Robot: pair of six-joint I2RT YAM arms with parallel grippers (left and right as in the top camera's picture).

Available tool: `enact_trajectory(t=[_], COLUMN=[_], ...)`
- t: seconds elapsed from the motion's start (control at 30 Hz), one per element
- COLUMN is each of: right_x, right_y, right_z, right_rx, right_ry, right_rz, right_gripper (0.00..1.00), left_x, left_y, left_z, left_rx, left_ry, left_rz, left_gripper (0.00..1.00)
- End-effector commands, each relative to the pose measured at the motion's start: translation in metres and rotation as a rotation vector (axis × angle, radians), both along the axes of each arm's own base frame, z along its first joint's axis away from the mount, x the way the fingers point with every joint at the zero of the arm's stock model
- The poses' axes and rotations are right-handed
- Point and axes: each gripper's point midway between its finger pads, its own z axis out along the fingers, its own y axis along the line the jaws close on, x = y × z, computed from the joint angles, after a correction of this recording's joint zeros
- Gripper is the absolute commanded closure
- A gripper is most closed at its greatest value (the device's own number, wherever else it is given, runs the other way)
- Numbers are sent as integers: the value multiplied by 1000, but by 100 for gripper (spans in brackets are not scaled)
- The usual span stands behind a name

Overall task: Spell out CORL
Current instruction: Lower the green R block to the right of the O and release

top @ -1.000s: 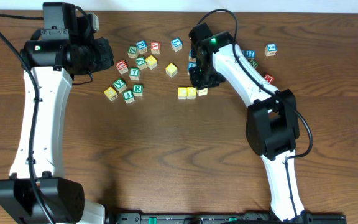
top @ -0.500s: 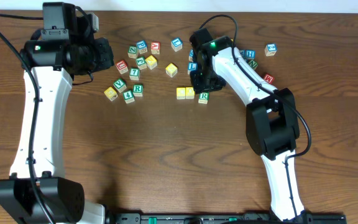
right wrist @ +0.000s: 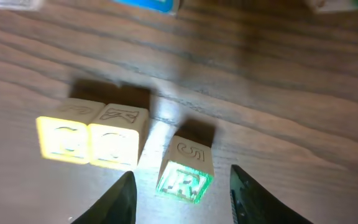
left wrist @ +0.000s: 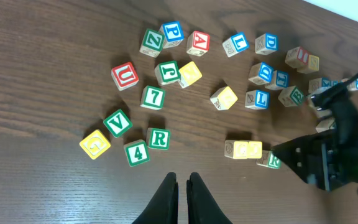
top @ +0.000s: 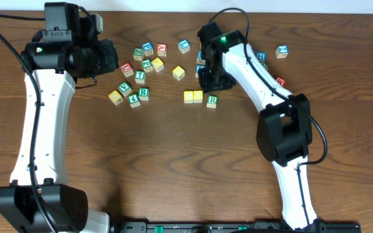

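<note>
R down, right fingers (right wrist: 247,196) have let go.
R cube (right wrist: 185,177) sits free between the half-open fingers, two yellow cubes (right wrist: 92,140) just outside one finger; slightly skewed. L cube (left wrist: 235,43) yet to come. Left fingers (left wrist: 168,196) shut, empty.

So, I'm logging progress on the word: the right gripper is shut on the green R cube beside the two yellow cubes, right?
Not quite. The right gripper is open, not shut: the right wrist view shows gaps on both sides of the green R cube, which sits on the table beside the two yellow cubes.
</note>
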Motion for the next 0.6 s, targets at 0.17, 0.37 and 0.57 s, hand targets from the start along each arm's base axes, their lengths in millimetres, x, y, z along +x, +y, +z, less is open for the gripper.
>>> enact_trajectory(t=[0.17, 0.37, 0.57], right_x=[-13, -33, -41], right_y=[-20, -30, -33], right_z=[15, 2, -8], right_rx=[-47, -92, -105], right_ry=[65, 145, 177], right_rz=[11, 19, 19], right_gripper=[60, 64, 70], left_x=[0, 0, 0], left_y=[1, 1, 1], left_z=[10, 10, 10], left_rx=[18, 18, 18], left_ry=[-33, -33, -33], left_rz=[-13, -13, -13], left_gripper=[92, 92, 92])
